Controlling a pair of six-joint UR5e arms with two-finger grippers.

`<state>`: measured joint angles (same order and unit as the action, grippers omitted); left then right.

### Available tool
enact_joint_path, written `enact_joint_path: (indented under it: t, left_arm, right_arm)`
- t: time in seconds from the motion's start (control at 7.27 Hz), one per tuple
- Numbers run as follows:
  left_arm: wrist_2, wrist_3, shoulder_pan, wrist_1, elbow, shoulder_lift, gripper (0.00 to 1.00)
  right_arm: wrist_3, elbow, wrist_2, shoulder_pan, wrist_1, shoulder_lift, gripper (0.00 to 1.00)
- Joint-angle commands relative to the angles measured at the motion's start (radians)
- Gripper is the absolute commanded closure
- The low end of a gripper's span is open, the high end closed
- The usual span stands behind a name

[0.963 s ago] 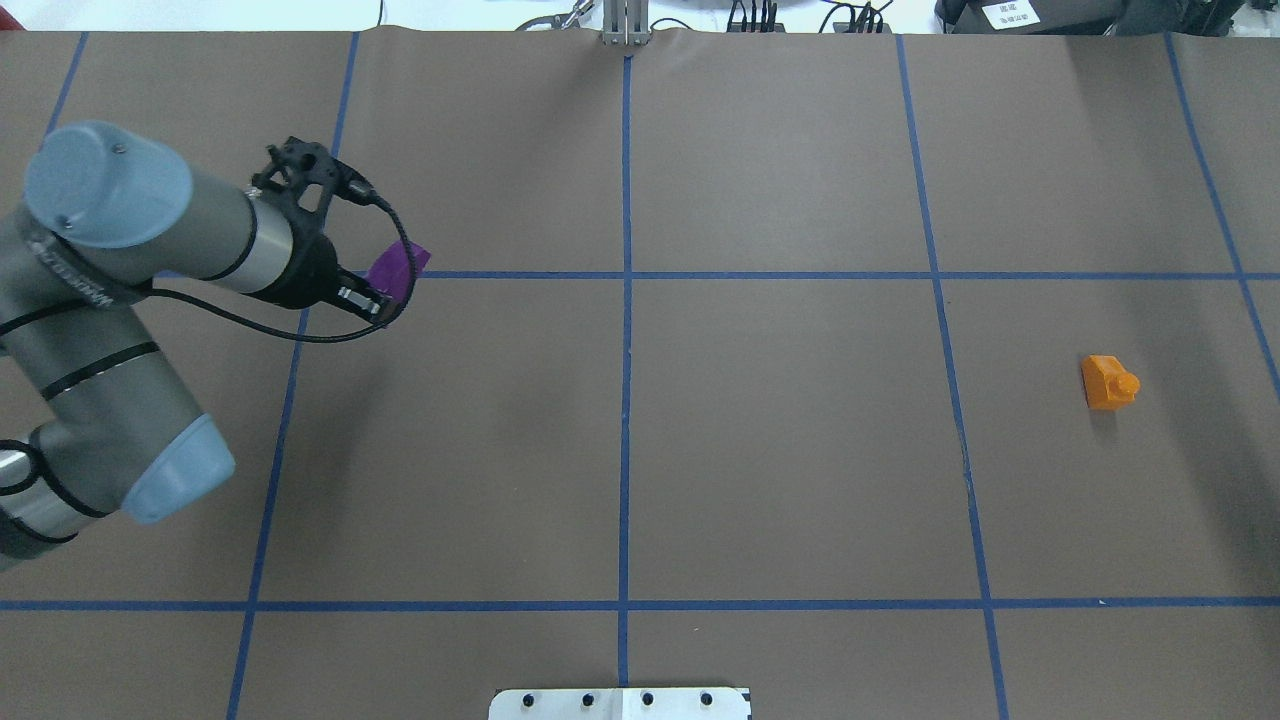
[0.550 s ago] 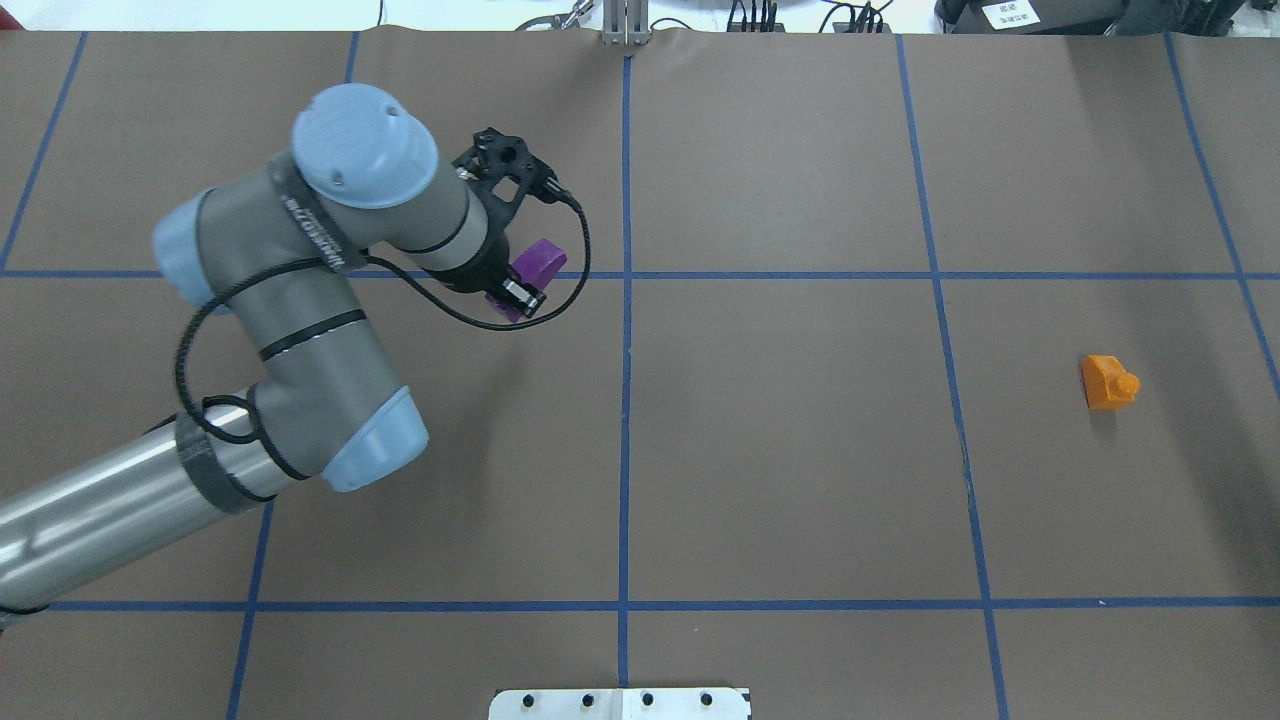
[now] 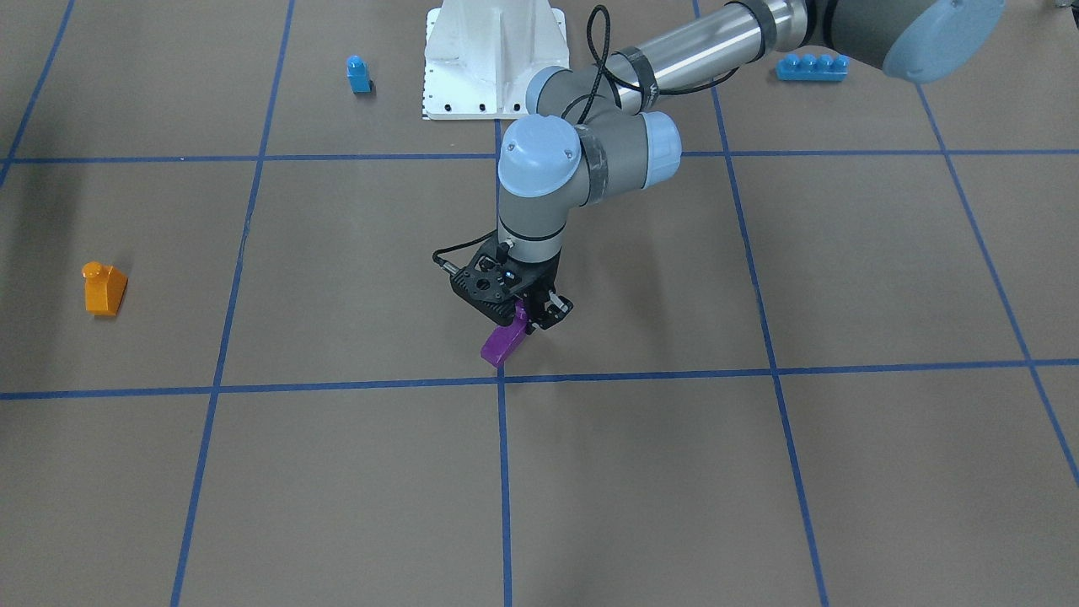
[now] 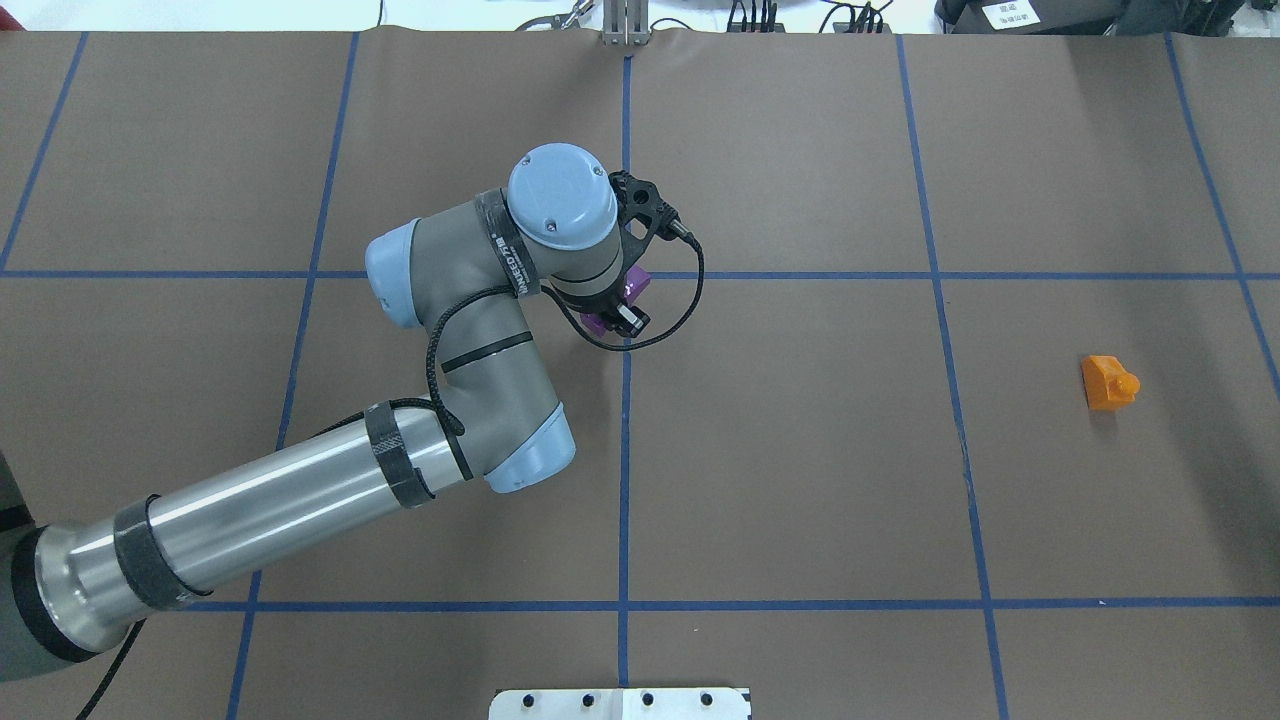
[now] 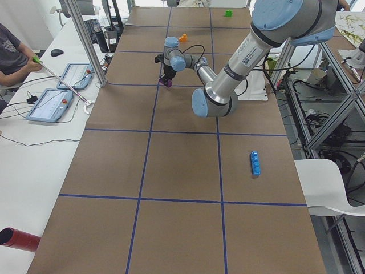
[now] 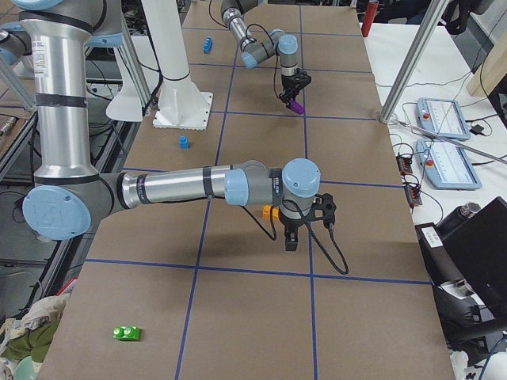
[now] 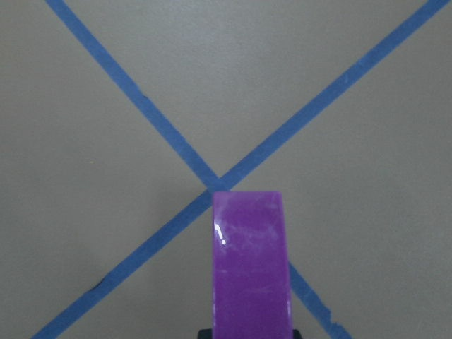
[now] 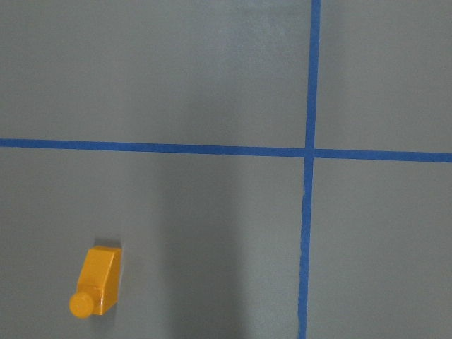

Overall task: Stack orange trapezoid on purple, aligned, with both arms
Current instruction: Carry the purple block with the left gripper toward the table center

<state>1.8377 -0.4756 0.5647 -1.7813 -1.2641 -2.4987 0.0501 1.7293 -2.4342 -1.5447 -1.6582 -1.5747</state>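
The purple brick (image 3: 503,342) is tilted and clamped in my left gripper (image 3: 516,319), just above the table's central tape cross. It fills the lower middle of the left wrist view (image 7: 251,261) and shows partly under the wrist from overhead (image 4: 636,284). The orange trapezoid (image 4: 1108,382) lies on its side far to the right, stud pointing right; it also shows in the front view (image 3: 104,288) and the right wrist view (image 8: 97,281). My right gripper (image 6: 291,240) hangs beside the orange brick (image 6: 269,211), seen only from the right side; I cannot tell whether it is open or shut.
A small blue single-stud brick (image 3: 358,74) and a long blue four-stud brick (image 3: 811,67) lie near the robot base (image 3: 493,51). A green brick (image 6: 127,332) lies at the table's right end. Blue tape lines grid the brown table (image 4: 800,450).
My left arm has swung right from the table's left side to the central tape cross, carrying the purple brick. The orange trapezoid has not moved.
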Motion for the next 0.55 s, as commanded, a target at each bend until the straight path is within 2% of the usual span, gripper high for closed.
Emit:
enact_joint_path:
  t: [0.0,0.14,0.41]
  left_arm:
    - [-0.002,0.002,-0.012,-0.006,0.034,-0.023,1.0]
    - [-0.002,0.0,-0.015,-0.006,0.04,-0.032,1.0]
    - [0.0,0.0,-0.02,-0.007,0.095,-0.084,0.69]
  right_arm:
    - [0.004,-0.002,0.0,0.0,0.0,0.001,0.0]
    - [0.004,-0.005,0.0,0.0,0.0,0.001,0.0]
    - [0.004,-0.014,0.0,0.0,0.0,0.015,0.0]
